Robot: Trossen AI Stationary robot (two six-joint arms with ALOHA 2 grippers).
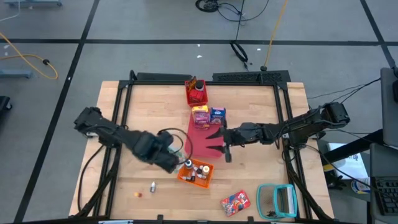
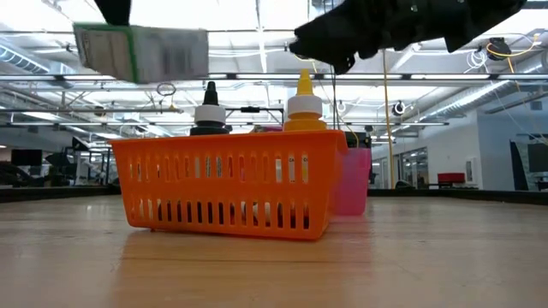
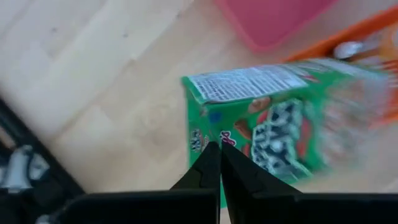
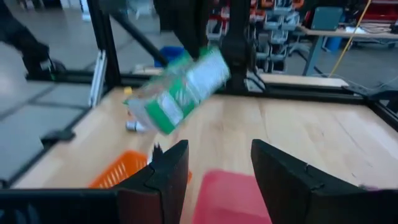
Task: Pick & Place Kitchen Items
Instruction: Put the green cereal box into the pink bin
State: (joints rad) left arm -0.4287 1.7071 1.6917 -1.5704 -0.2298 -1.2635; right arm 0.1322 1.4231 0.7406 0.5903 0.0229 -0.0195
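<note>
Overhead, the left gripper [image 1: 176,151] sits just beside the orange basket [image 1: 196,172] near the front of the desk [image 1: 261,180], carrying a green snack packet [image 1: 178,154] toward it, presumably to drop it in with the small bottles already there; the right gripper [image 1: 219,140] waits over the flat red mat [image 1: 202,142], where yellow and blue cartons stand at the far end. From desk level, the packet [image 2: 141,52] hangs in the air above the basket's [image 2: 227,182] left end, well clear of a black-capped bottle [image 2: 210,111] and a yellow one [image 2: 303,104] standing upright inside, so it looks not yet released. Through the left wrist camera, the jaws are pressed together, pinching the packet [image 3: 261,118] by its edge, which lets it dangle tilted. Across from it, the right wrist camera shows that arm's jaws spread with nothing between them, facing the packet [image 4: 183,90].
</note>
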